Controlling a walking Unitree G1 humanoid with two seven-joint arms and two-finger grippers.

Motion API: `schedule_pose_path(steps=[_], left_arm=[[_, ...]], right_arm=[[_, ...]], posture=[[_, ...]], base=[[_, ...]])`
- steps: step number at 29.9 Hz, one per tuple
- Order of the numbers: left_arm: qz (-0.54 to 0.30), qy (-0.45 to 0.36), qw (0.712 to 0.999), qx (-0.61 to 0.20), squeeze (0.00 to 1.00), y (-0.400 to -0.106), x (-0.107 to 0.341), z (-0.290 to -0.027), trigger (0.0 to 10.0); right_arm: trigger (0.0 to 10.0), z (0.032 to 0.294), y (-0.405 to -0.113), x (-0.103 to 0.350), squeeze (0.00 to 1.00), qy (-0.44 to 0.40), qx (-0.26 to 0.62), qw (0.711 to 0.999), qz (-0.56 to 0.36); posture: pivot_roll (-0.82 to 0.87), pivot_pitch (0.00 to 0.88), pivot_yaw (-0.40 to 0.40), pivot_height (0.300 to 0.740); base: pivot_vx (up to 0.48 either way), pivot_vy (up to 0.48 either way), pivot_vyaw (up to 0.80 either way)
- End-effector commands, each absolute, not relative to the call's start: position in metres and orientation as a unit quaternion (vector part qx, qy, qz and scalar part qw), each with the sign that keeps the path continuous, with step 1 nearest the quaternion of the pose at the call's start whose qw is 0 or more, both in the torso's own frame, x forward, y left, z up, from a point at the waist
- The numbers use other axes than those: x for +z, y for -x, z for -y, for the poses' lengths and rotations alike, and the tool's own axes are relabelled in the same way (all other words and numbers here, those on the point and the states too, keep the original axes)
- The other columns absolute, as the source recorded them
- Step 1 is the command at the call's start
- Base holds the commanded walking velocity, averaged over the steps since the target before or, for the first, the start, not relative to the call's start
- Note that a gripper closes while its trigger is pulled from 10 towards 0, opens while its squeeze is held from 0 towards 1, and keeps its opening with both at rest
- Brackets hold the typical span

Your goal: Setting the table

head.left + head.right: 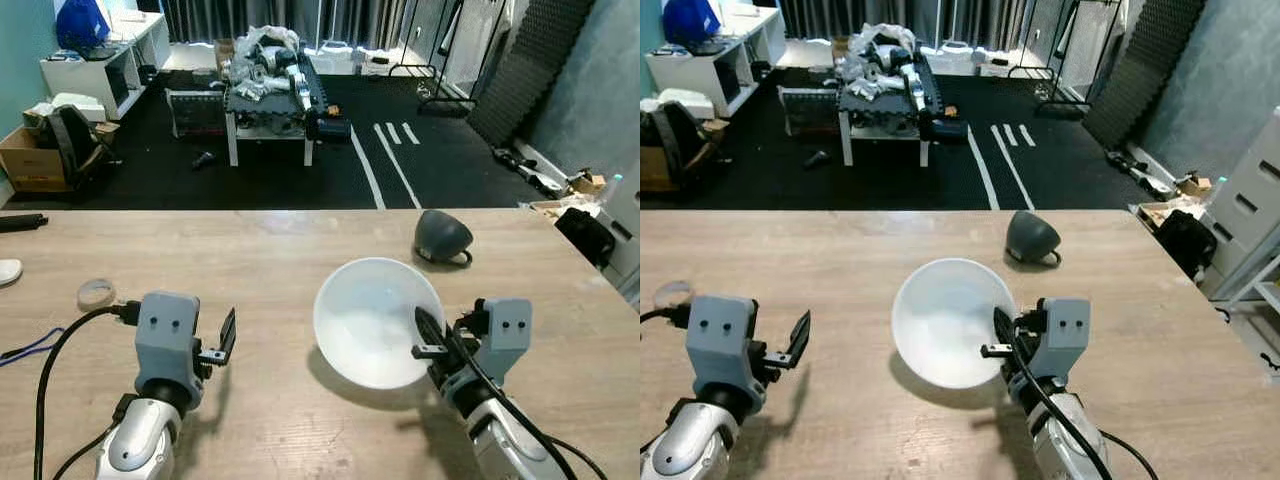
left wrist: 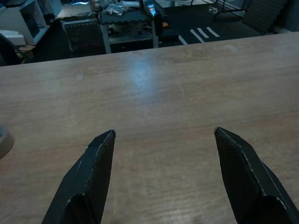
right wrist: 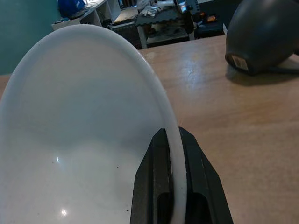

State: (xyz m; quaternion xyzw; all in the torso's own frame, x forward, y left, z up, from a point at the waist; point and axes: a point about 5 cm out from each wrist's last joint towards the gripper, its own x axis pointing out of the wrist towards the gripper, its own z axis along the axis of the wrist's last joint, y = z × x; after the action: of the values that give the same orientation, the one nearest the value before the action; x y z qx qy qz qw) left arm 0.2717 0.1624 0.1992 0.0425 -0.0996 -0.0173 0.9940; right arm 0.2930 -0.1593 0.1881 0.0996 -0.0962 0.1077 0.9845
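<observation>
Right claw [image 1: 428,335] clamped on the right rim of the white bowl [image 1: 372,320], held tilted over the wooden worktop [image 1: 270,270]. Just beyond the bowl, a dark grey mug [image 1: 441,236] lying tipped over. Left of the bowl, left claw [image 2: 161,140] spread apart above bare wood.

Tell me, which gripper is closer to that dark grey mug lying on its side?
Right. The right gripper, clamped on the white bowl's rim, sits just short of the dark grey mug; the left gripper hovers open, far across the table.
</observation>
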Motion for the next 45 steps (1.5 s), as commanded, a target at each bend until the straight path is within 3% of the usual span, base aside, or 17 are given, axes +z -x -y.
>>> schedule_pose_path(steps=[1,37,45], left_arm=[[0.079,-0.046,0.996,-0.008,0.00,-0.2712,0.1911,-0.1649,10.0],[0.079,-0.041,0.996,-0.007,0.00,-0.2747,0.1913,-0.1601,10.0],[0.077,-0.038,0.996,-0.008,0.00,-0.2757,0.1912,-0.1589,10.0]], right_arm=[[10.0,0.1622,-0.2927,0.1853,0.00,-0.098,0.099,0.986,0.095],[10.0,0.1625,-0.2930,0.1812,0.00,-0.099,0.096,0.986,0.093],[10.0,0.1624,-0.2930,0.1802,0.00,-0.100,0.095,0.986,0.093]], posture=[[0.06,0.173,0.034,0.740],[0.06,0.175,0.036,0.740],[0.06,0.175,0.037,0.740]], base=[[-0.307,0.000,0.00],[-0.292,0.000,0.00],[0.000,0.000,0.00]])
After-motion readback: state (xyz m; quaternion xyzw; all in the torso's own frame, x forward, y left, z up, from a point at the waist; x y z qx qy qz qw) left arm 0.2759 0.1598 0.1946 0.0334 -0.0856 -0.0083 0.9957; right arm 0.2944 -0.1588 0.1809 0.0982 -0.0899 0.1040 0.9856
